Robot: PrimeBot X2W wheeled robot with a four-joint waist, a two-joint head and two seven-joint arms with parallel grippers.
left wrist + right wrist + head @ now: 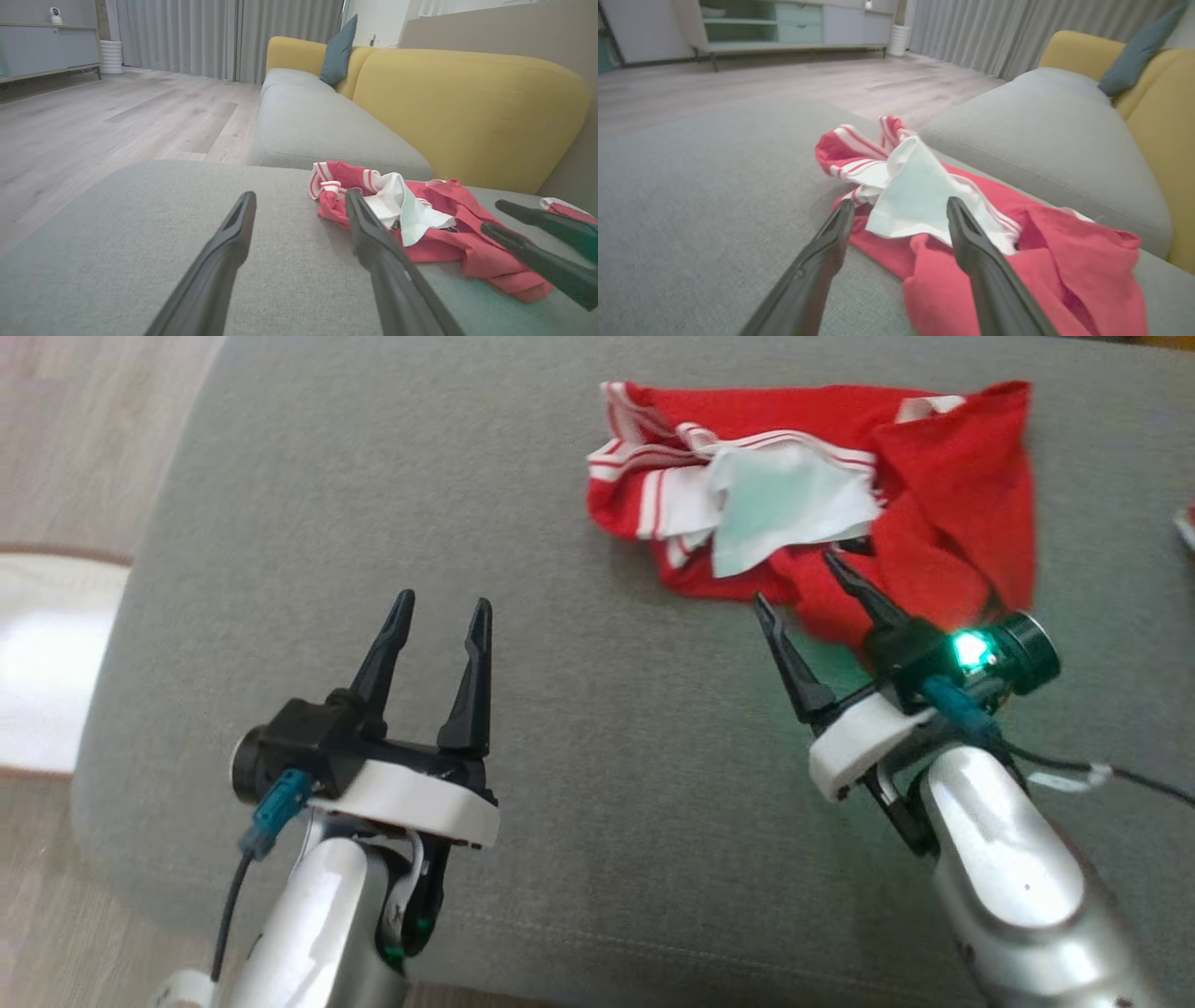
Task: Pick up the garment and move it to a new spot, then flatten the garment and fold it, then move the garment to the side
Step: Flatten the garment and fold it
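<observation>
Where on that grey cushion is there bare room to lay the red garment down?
The widest bare patch of the grey cushion runs from its left edge to the garment, beyond the open left gripper. A smaller patch lies between the two grippers. The far right is crowded: the crumpled garment, with the open right gripper at its near edge.

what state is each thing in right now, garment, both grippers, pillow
garment: crumpled heap on the grey seat, not flattened, not held
left gripper: open, empty, over bare seat, apart from the garment
right gripper: open, empty, tips at the garment's near edge
teal pillow: propped upright against the yellow backrest
</observation>
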